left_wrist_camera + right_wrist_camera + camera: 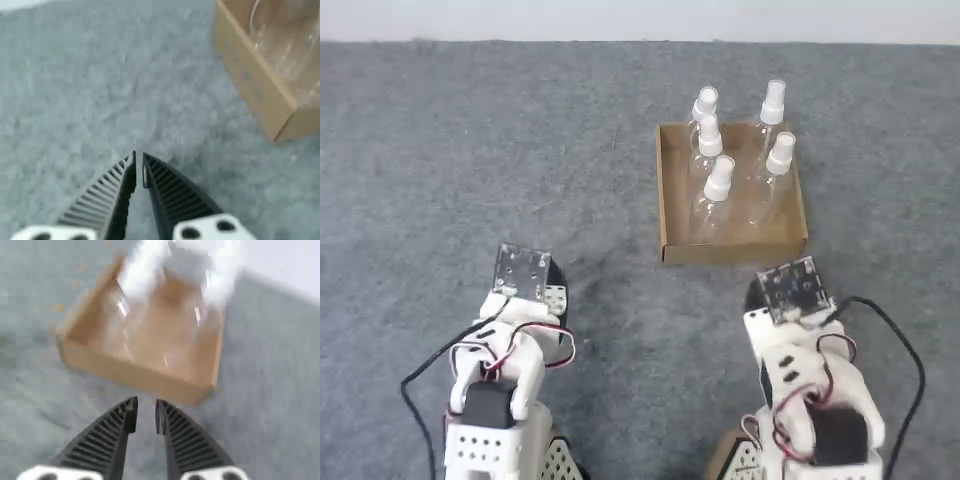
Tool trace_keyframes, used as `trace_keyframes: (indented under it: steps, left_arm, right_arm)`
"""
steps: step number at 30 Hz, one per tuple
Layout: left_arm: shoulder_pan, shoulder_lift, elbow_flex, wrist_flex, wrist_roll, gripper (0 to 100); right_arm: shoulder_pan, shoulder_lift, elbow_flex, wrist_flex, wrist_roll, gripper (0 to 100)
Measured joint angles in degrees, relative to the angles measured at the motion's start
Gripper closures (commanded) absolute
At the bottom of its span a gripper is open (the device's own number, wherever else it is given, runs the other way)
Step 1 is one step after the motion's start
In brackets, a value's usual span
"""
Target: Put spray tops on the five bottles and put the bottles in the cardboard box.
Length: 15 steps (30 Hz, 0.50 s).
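**Bottles.** The five bottles [706,152] stand upright inside the cardboard box [665,190]. Three stand along its 9 o'clock side and two along its 3 o'clock side, packed close. Each carries a white spray top [719,178]. The clear bodies are hard to separate, so contact between them cannot be confirmed. Standing them upright judged deliberate: the tops stay free of the box walls and nothing leans.

**Box.** It lies flat on the grey carpet [470,150], at about 1 o'clock from the middle of the high view. The two bottles farthest toward 12 o'clock rise above the far wall.

**Left gripper** [139,157]. Fingers drawn together to the tips and holding nothing. It hangs over bare carpet, with a corner of the box off toward 2 o'clock and well apart from it.

**Right gripper** [145,405]. Fingers all but together, a thin slit between them, nothing held. It faces the near wall of the box from near by, without touching.

**Arms.** The left arm [510,370] sits at 7 o'clock and the right arm [800,370] at 5 o'clock, both folded back toward their bases. This is judged a parked pose that leaves the box unobstructed.

**Finding.** All five are capped and boxed, so the task appears complete. Nothing seems to remain.
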Motion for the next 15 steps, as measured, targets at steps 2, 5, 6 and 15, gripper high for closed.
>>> trace_keyframes:
  steps: [2,5,6,15]
  left_arm:
    - [-0.1,0.0,0.2,0.7,0.0,99]
    - [-0.1,0.0,0.1,5.4,0.0,99]
    - [-0.1,0.0,0.2,7.6,0.0,99]
    - [0.1,0.0,0.2,18.2,0.0,99]
  right_arm:
    - [3.0,0.0,4.2,-0.5,0.2,99.1]
    - [6.2,0.4,10.4,-0.8,0.2,99.1]
    - [7.0,1.0,12.0,-0.8,0.2,99.1]
    - [10.0,0.1,18.6,-1.1,0.2,99.1]
